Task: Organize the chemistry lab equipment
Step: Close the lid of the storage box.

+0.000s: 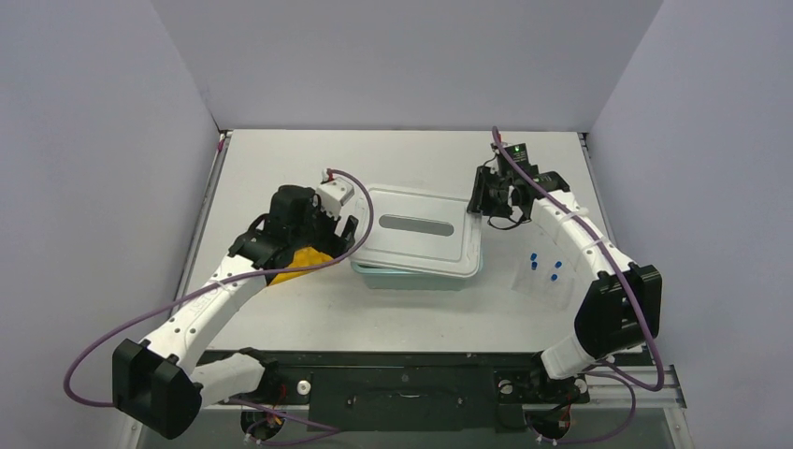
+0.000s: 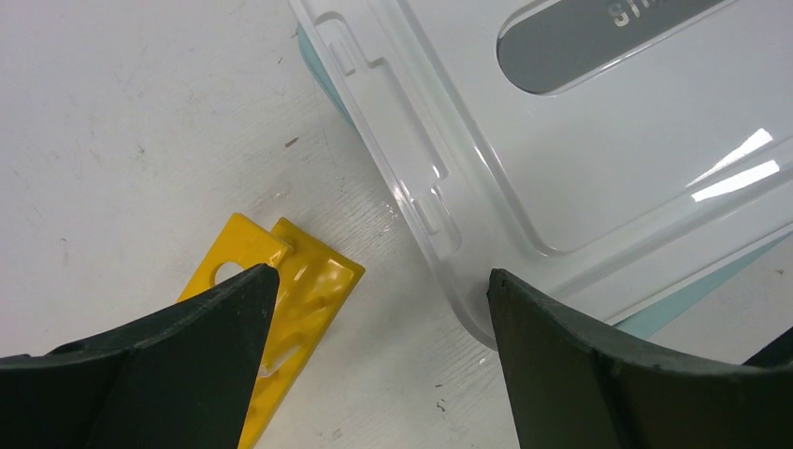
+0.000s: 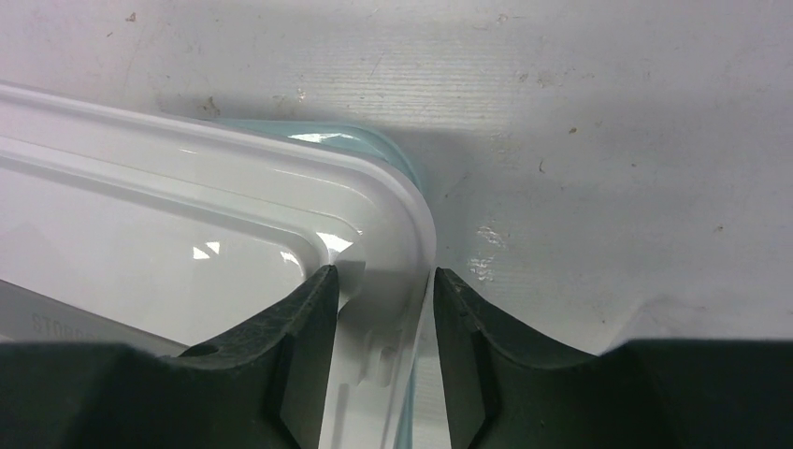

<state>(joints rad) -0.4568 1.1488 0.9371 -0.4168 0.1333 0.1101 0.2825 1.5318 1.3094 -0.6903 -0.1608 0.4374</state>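
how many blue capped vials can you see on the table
4 blue-capped vials: two just right of the tub, two farther right. More may be hidden inside the tub.

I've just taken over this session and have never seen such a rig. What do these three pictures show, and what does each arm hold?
Two robot arms are bolted at the near edge of a table, each ending in a two-finger gripper. The wide picture comes from a fixed camera above and behind them. The other two come from cameras on the wrists, looking past the dark fingers.

In the middle sits a teal tub with a white lid lying askew on it. A yellow rack lies to its left and blue-capped vials to its right.

The left gripper is open and holds nothing, above the table between rack and lid. The right gripper is opening around the rim at the lid's far right corner.
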